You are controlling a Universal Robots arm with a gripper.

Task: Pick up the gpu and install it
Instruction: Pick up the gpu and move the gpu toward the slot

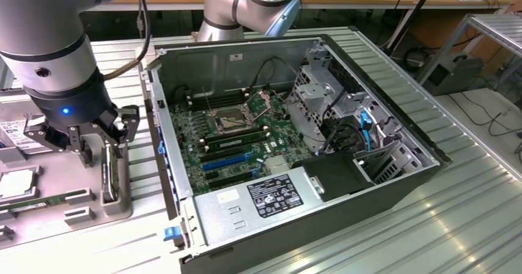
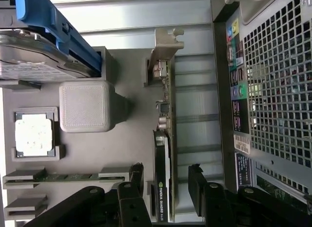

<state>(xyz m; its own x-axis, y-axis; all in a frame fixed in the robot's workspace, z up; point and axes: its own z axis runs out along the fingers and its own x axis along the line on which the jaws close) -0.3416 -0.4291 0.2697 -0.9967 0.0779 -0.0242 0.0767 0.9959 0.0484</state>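
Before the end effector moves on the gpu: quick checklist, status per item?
1. End effector open: ok.
2. One finger on each side of the gpu: ok.
3. Gap on both sides, no contact with the gpu: ok.
4. The gpu stands on edge in the gray holder: ok.
5. The computer case is open, motherboard slots free: ok.
6. How far down the gpu the fingers reach: cannot tell.

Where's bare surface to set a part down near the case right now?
Widest free patch: the slatted table on the exterior view's right of the computer case. A smaller strip runs between the parts tray and that view's bottom edge. The tray is crowded, with the open gripper straddling the gpu.
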